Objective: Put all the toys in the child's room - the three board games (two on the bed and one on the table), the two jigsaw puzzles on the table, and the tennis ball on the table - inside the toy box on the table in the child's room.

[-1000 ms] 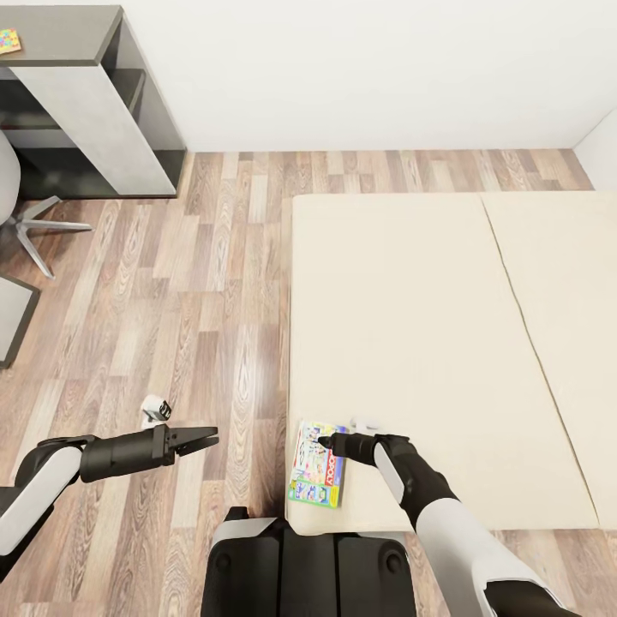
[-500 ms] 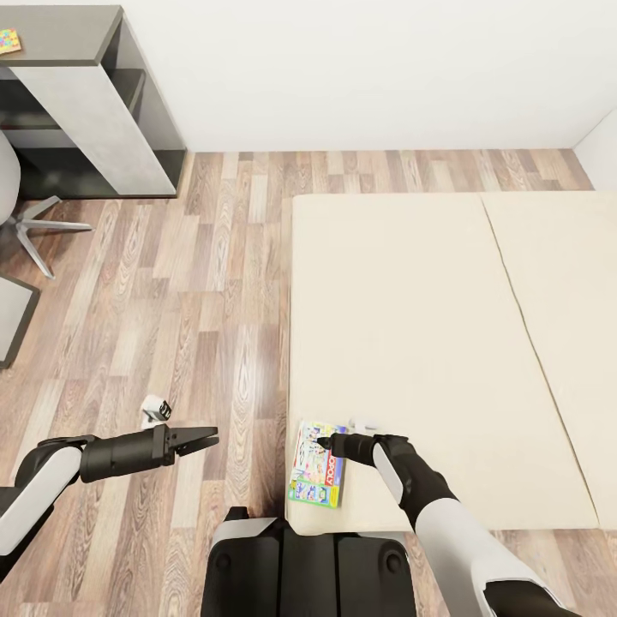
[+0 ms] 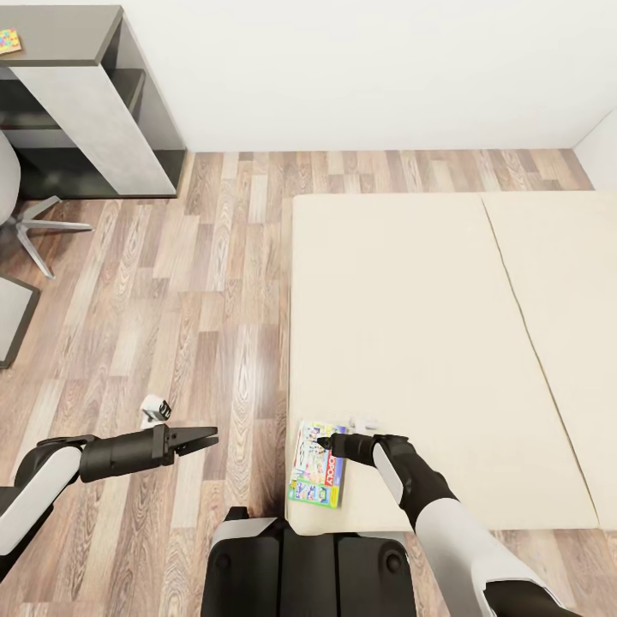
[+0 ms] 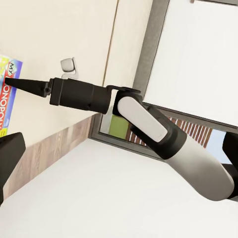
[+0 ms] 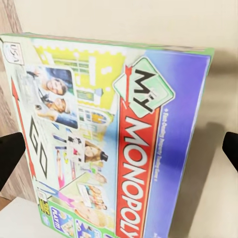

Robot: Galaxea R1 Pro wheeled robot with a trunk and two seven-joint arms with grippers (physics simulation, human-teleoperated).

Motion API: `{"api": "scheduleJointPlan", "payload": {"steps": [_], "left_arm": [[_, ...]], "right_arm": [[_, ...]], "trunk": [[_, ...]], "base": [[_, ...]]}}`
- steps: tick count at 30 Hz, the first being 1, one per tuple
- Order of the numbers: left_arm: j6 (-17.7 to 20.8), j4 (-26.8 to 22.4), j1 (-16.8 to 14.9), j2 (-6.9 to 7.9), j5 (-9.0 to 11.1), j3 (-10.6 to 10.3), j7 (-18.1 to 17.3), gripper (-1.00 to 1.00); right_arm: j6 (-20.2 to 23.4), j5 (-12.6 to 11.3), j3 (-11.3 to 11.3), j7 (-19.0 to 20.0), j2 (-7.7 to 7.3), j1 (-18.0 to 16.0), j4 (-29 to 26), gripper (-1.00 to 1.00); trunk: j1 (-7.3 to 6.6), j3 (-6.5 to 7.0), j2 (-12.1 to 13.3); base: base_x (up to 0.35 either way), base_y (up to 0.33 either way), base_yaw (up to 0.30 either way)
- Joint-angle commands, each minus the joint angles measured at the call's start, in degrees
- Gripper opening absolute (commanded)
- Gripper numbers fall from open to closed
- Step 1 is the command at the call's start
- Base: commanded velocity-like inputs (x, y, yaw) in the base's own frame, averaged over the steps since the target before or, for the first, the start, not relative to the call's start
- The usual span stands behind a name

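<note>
One board game (image 3: 319, 467), a blue and green Monopoly box, lies flat at the near left corner of the beige bed (image 3: 411, 326). My right gripper (image 3: 322, 442) hovers just over the box's far end. It is open, with its fingertips wide apart on either side of the box's printed lid (image 5: 119, 144). My left gripper (image 3: 210, 437) hangs open over the wood floor left of the bed, holding nothing. A jigsaw puzzle (image 3: 8, 39) lies on the table (image 3: 60, 34) at the far left. The toy box and tennis ball are out of view.
A swivel chair (image 3: 26, 227) stands by the table at the left edge. Wood floor (image 3: 197, 300) runs between the table and the bed. The white wall closes the far side. My own base (image 3: 308, 557) sits against the bed's near corner.
</note>
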Motion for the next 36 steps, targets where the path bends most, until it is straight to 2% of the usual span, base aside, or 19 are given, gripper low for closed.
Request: {"api": "scheduleJointPlan", "payload": {"steps": [1, 36], "left_arm": [[0.23, 0.02, -0.03, 0.05, 0.04, -0.07, -0.16, 1.00], [0.21, 0.02, -0.01, 0.13, 0.04, -0.05, -0.17, 1.00]], "right_arm": [[0.40, -0.54, -0.13, -0.05, 0.02, -0.01, -0.07, 1.00], [0.40, -0.59, -0.13, 0.14, 0.02, -0.01, -0.07, 1.00]], "trunk": [[0.03, -0.06, -0.09], [0.03, -0.06, -0.09]], "base": [[0.000, 0.048, 0.000], [0.000, 0.039, 0.000]]}}
